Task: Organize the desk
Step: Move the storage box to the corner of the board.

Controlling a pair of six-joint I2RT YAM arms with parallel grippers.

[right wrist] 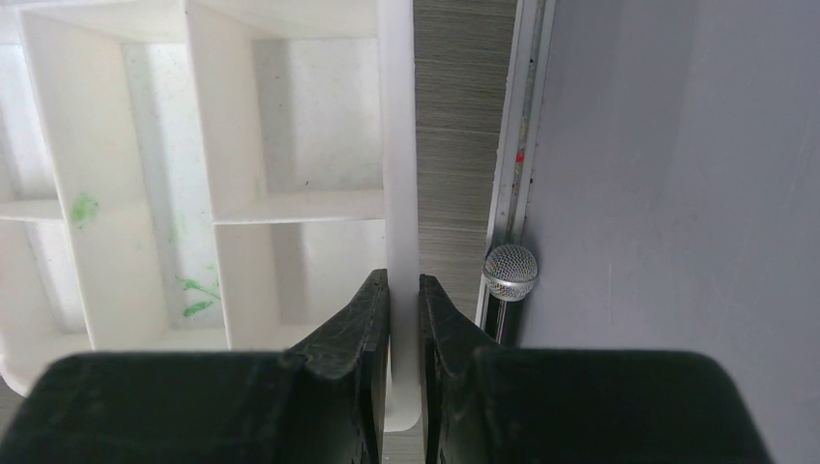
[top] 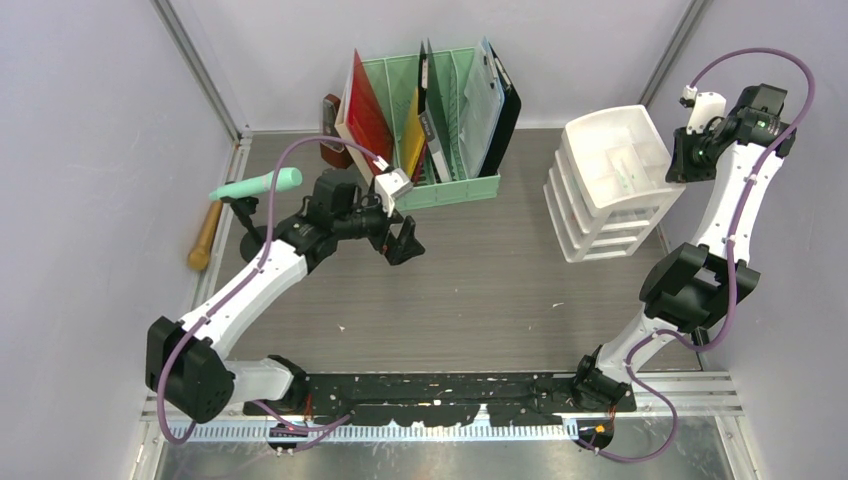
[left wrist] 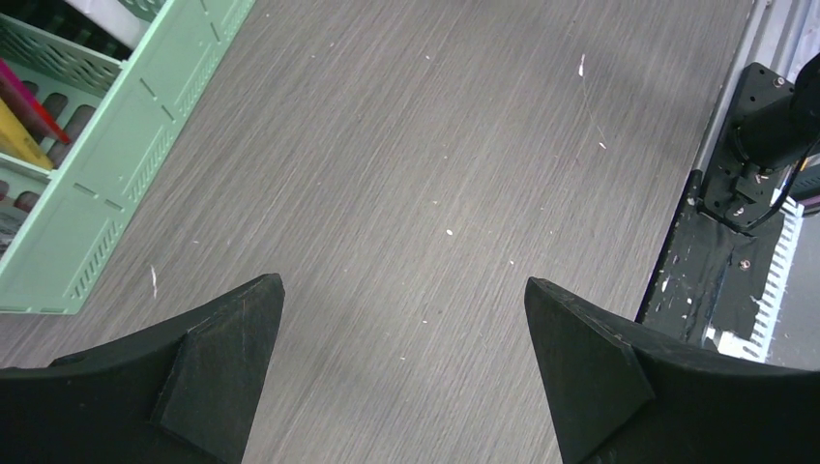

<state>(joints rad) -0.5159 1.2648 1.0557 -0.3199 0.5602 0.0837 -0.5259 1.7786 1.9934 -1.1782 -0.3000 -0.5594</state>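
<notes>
- grey-brown wood-grain desk [top: 480,290], spanning between pale walls [top: 90,150]; likely rigid, heavy, nowhere to grip.
- left gripper [left wrist: 402,282] spread wide, empty; right gripper [right wrist: 403,278] pinched on rim of white plastic drawer unit [right wrist: 396,116].

Right gripper [right wrist: 403,288] jaws clamp the side wall of white plastic compartmented drawer unit [right wrist: 396,145]; silver mesh ball [right wrist: 510,272] against metal rail [right wrist: 514,135].

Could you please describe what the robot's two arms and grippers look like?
Both arms, left arm and right arm, have white links between bulky black joints, each trailed by a purple cable. The left gripper and right gripper have matte black wedge-shaped fingers tapering to points.
</notes>
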